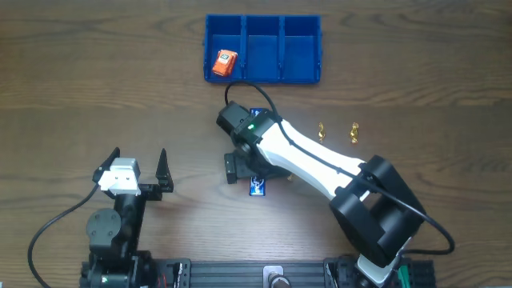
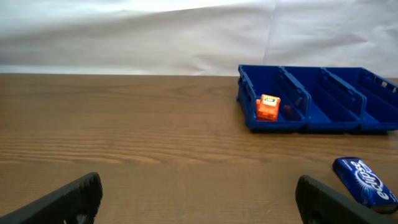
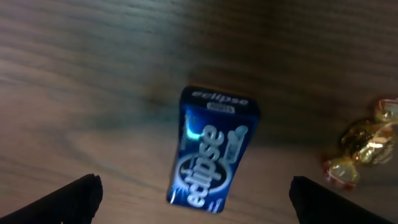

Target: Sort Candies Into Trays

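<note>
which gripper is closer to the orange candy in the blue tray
Right. The right gripper is mid-table, a short way in front of the blue tray that holds the orange candy. The left gripper sits back near its base, farther left.

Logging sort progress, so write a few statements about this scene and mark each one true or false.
1. An orange candy lies in an end compartment of the tray. True.
2. The tray has four compartments. False: it has three.
3. The left end effector is shut on a candy. False: it is open and holds nothing.
4. Two gold candies lie on the table, outside the tray. True.
5. The blue pack lies in the tray. False: it lies on the table.
</note>
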`<action>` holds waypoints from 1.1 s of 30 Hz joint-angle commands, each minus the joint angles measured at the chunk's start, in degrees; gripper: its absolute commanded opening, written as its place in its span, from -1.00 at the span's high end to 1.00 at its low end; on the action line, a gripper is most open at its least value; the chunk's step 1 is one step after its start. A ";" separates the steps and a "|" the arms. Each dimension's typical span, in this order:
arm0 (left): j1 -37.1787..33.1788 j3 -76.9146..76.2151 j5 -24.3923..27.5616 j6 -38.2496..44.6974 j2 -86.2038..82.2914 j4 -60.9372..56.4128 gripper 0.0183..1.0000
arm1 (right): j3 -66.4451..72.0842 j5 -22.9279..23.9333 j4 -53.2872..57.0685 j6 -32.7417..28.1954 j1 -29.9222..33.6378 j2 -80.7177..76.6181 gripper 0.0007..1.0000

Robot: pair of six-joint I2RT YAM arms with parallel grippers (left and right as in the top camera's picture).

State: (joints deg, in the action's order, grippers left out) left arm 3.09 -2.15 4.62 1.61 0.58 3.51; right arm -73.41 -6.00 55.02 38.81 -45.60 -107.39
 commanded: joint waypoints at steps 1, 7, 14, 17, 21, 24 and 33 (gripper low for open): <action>-0.24 1.79 0.79 0.79 -0.35 0.68 -1.00 | 0.76 1.09 -0.96 3.21 -1.11 -3.67 -1.00; -0.24 1.79 0.79 0.79 -0.35 0.68 -1.00 | 0.76 1.05 -2.47 3.93 -1.11 -6.10 -0.92; -0.24 1.79 0.79 0.79 -0.35 0.68 -1.00 | 0.76 1.07 -2.45 5.40 -1.05 -6.97 -0.37; -0.24 1.79 0.79 0.79 -0.35 0.68 -0.99 | 0.76 1.60 -2.47 6.19 -1.05 -6.97 -0.15; -0.24 1.79 0.79 0.79 -0.35 0.68 -1.00 | 0.76 1.70 -2.49 6.40 -1.05 -6.97 0.28; -0.24 1.79 0.79 0.79 -0.35 0.68 -1.00 | 0.76 1.70 -2.80 6.43 -1.05 -6.97 0.44; -0.24 1.79 0.79 0.79 -0.35 0.68 -1.00 | -9.11 12.41 3.76 4.33 0.96 3.15 0.56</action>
State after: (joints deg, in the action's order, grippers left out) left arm 3.09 -2.15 4.62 1.61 0.58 3.51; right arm -74.59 -1.58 56.05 44.69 -46.46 -111.20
